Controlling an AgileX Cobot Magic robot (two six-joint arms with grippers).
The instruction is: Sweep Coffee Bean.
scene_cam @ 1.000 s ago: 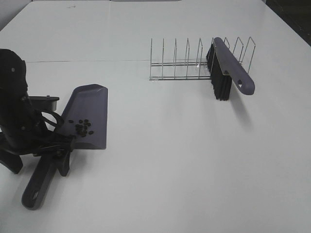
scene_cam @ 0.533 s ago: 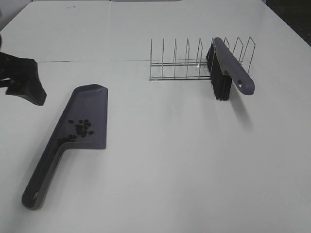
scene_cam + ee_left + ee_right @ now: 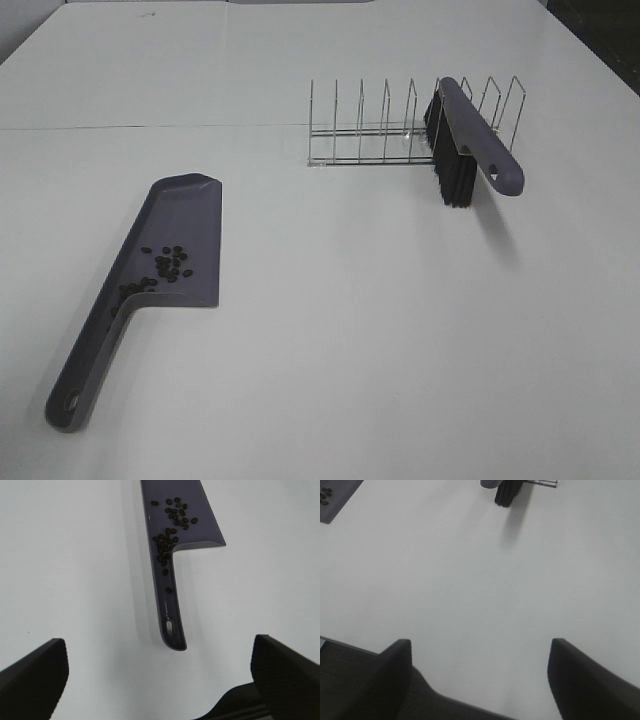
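A purple dustpan (image 3: 180,240) lies flat on the white table at the left, handle toward the near edge. The coffee bean cluster (image 3: 166,263) rests in its pan near the handle root; the left wrist view shows the same beans (image 3: 171,522), some trailing down the handle. A purple brush (image 3: 478,140) with black bristles leans in a wire rack (image 3: 380,130) at the back right. Neither arm appears in the high view. My left gripper (image 3: 159,672) hangs open above the table, short of the dustpan handle (image 3: 172,615). My right gripper (image 3: 480,672) is open over bare table.
The rack has several empty wire slots left of the brush. In the right wrist view the brush bristles (image 3: 507,492) and a corner of the dustpan (image 3: 332,500) show at the far side, and the table's near edge (image 3: 370,652) runs between the fingers.
The left arm, which stood over the dustpan handle a second ago, has pulled away to the left and left the high view. The dustpan, beans and brush have stayed put.
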